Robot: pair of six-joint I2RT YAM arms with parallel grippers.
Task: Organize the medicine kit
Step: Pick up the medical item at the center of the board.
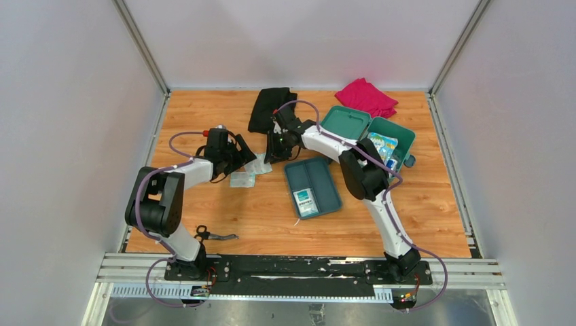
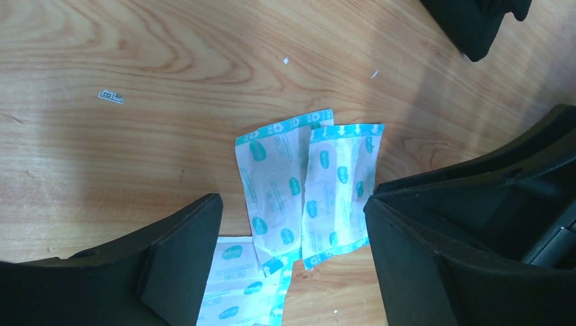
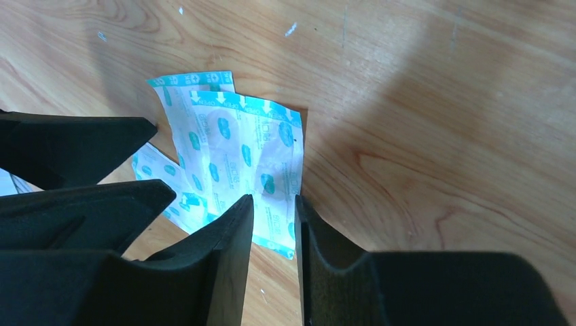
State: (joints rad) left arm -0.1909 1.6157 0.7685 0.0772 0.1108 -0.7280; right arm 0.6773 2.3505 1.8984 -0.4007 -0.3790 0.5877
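Note:
The teal medicine kit point(image 1: 401, 132) stands open at the back right, lid point(image 1: 346, 122) swung left, packets inside. Its flat two-compartment tray point(image 1: 319, 178) lies on the table in the middle with one packet point(image 1: 306, 202) in it. Several white-and-teal bandage packets point(image 1: 243, 178) lie left of the tray. My left gripper point(image 1: 238, 157) is open wide just above them; two packets point(image 2: 306, 190) lie between its fingers. My right gripper point(image 1: 275, 146) hovers over the same pile, jaws only a narrow gap apart, with a packet point(image 3: 251, 156) on the table just past its fingertips point(image 3: 273, 200).
A black folded cloth point(image 1: 272, 105) and a pink cloth point(image 1: 367, 97) lie at the back. Scissors point(image 1: 214, 236) lie near the left arm's base. The two grippers are close together over the packets. Grey walls bound the table on three sides.

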